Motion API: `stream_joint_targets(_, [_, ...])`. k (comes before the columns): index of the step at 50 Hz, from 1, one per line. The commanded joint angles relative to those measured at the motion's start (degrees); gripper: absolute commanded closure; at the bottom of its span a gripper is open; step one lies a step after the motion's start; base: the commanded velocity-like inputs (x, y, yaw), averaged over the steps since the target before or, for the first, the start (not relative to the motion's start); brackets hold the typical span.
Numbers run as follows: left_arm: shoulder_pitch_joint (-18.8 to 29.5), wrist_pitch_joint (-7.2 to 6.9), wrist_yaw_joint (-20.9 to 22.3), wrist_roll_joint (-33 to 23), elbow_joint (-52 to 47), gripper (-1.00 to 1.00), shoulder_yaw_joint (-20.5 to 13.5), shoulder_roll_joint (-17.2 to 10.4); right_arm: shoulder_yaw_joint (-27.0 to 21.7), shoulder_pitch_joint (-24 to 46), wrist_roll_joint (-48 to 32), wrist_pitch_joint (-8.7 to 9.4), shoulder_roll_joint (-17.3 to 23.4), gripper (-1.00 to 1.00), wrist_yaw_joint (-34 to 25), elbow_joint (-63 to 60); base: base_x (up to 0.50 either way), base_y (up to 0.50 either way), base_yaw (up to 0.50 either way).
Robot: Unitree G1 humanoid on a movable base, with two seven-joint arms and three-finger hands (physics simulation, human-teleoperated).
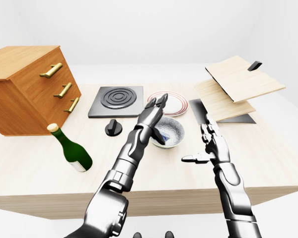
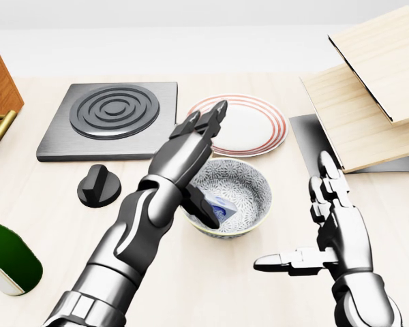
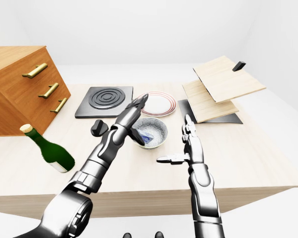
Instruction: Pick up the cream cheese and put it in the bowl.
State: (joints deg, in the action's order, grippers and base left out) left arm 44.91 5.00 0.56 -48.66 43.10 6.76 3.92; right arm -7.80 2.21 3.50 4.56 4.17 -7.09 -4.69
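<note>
- In the head view, our left hand is spread wide above the bowl, fingers pointing up toward the plate. It holds nothing.
- The cream cheese lies inside the bowl, a small blue and white pack, apart from our fingers.
- Our right hand is loose too, thumb pointing left, hanging over the surface to the right of the bowl.
- In the left-eye view, we see a green bottle lying tilted near a wooden drawer box. A round black knob sits below the grey burner.
- In the right-eye view, pale wooden boards are stacked at the right of the plate.
</note>
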Motion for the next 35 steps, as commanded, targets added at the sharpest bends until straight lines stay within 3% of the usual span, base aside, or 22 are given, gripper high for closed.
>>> stream_joint_targets(1, [-3.2,0.0,12.8,6.3,-21.7,-1.0,-0.5,2.5,0.4,0.6,-0.5,0.42,0.1,-1.0,0.5,0.0,0.0,0.0,0.0])
stream_joint_targets(3, [-4.7,-5.27,16.5,8.4,-29.9,-1.0,-0.3,2.9,0.3,0.4,-0.5,0.44,0.1,-1.0,0.5,-0.6,0.0,0.0,0.0])
stream_joint_targets(5, [-6.6,-8.84,19.1,10.1,-36.2,-1.0,-0.1,2.6,0.2,0.2,-0.3,0.44,0.1,-1.0,0.6,-1.9,0.0,0.0,0.0])
stream_joint_targets(6, [-7.3,-9.99,19.3,10.8,-38.0,-1.0,-0.1,2.3,0.2,0.0,-0.4,0.44,0.0,-1.0,0.6,-2.6,0.0,0.0,0.0])
stream_joint_targets(14, [-17.3,-10.0,18.6,19.3,-47.0,-1.0,-2.7,-2.8,0.1,-1.9,-2.2,0.44,-0.3,-1.0,1.3,-11.7,0.0,0.0,0.0])
stream_joint_targets(23, [-26.3,-10.0,15.6,28.7,-54.9,-1.0,-5.3,-5.6,1.4,-3.4,-3.9,0.44,-1.6,-1.0,1.4,-19.0,0.0,0.0,0.0])
stream_joint_targets(24, [-29.0,-10.0,15.0,29.9,-55.1,-1.0,-5.1,-5.3,1.6,-3.6,-4.0,0.44,-1.8,-1.0,1.6,-20.1,0.0,0.0,0.0])
stream_joint_targets(29, [-33.9,-4.83,11.7,32.7,-51.3,-1.0,-3.9,-4.3,3.0,-4.1,-4.8,0.44,-2.6,-1.0,2.4,-19.6,0.0,0.0,0.0])
stream_joint_targets(33, [-37.0,-6.3,9.8,35.9,-54.7,-1.0,-2.8,-2.8,3.8,-3.8,-5.0,0.44,-2.9,-1.0,3.2,-17.1,0.0,0.0,0.0])
stream_joint_targets(35, [-37.5,-5.96,8.2,36.4,-54.9,-1.0,-2.4,-2.6,3.9,-4.0,-4.8,0.44,-2.8,-1.0,3.4,-16.7,0.0,0.0,0.0])
